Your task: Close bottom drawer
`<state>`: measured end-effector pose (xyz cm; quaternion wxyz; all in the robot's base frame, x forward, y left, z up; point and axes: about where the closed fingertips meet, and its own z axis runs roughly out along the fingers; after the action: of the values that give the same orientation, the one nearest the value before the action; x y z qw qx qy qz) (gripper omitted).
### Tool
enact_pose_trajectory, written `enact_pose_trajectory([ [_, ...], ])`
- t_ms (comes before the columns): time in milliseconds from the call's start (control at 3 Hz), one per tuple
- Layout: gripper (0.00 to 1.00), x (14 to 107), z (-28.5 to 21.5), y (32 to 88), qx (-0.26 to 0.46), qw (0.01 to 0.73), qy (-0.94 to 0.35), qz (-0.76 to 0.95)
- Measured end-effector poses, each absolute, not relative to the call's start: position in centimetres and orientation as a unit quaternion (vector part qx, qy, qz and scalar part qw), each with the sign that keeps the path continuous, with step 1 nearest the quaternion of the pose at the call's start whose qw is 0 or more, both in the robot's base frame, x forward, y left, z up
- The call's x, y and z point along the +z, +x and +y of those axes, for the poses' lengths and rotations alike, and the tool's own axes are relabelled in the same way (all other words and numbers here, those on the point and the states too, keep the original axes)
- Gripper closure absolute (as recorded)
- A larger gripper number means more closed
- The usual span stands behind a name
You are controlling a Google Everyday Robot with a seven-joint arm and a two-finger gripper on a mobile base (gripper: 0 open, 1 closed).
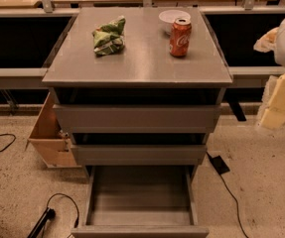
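A grey metal cabinet (137, 73) with three drawers stands in the middle of the camera view. The bottom drawer (140, 229) is pulled far out toward me, its inside bare and its plain front panel at the frame's lower edge. The middle drawer (138, 153) and the top drawer (136, 118) are nearly shut. My gripper (276, 105) shows as pale yellowish blocks at the right edge, level with the top drawer, to the right of the cabinet and apart from it.
On the cabinet top lie a green crumpled bag (109, 35), a red soda can (180, 37) and a white bowl (173, 17). A cardboard box (50, 133) stands left of the cabinet. Cables (226, 182) run across the speckled floor on both sides.
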<state>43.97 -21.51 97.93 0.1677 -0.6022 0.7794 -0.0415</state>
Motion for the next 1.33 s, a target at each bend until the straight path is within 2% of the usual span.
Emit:
enact_pose_trajectory([
  [667,0.00,94.3,-21.4,44.4,-0.062,0.176,-0.594,0.782],
  [1333,0.00,80.6,-21.1,44.9,-0.108,0.149,-0.593,0.784],
])
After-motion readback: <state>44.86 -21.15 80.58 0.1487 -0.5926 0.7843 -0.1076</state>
